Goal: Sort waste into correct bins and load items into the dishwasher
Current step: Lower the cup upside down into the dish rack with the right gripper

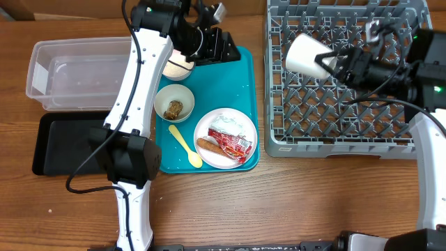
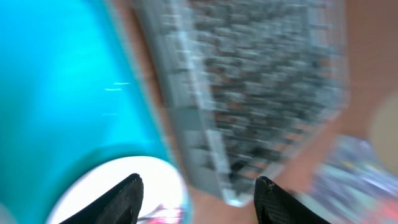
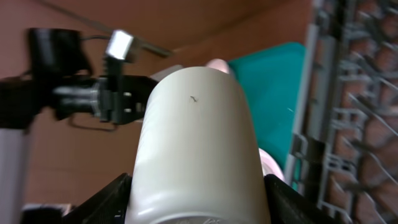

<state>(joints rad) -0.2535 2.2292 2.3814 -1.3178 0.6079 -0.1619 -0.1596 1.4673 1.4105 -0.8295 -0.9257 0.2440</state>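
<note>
A: Nearest is the cup (image 3: 196, 149), lying sideways in the right gripper (image 3: 198, 200), with one finger clamped on each flank of its smooth wall.

B: Where is it over the table?

A: It is above the left part of the dish rack (image 1: 348, 90), clear of the pegs, with its wider end pointing towards the teal tray (image 1: 244, 84).

B: What worries you?

A: That glossy, tapered wall. I'd judge a squeeze there could let the cup slide out, and a peg catching the rim on the way down could twist it loose. Released on its side, it may roll across the pegs instead of seating.

B: Anything farther off?

A: The left gripper (image 2: 199, 186), with its fingers spread and nothing between them. It hangs over the tray's far end beside a bowl (image 1: 178, 67), close to the rack's edge. The right wrist camera shows that arm right behind the cup, so the two could clash. The left wrist view is too smeared to judge the clearance.

B: Is there any writing?

A: None that I can read. The red-and-white wrapper (image 1: 233, 143) on the plate (image 1: 202, 125) carries print, but it is too small to make out. The cup shows only a tiny dark speck, not lettering.
</note>
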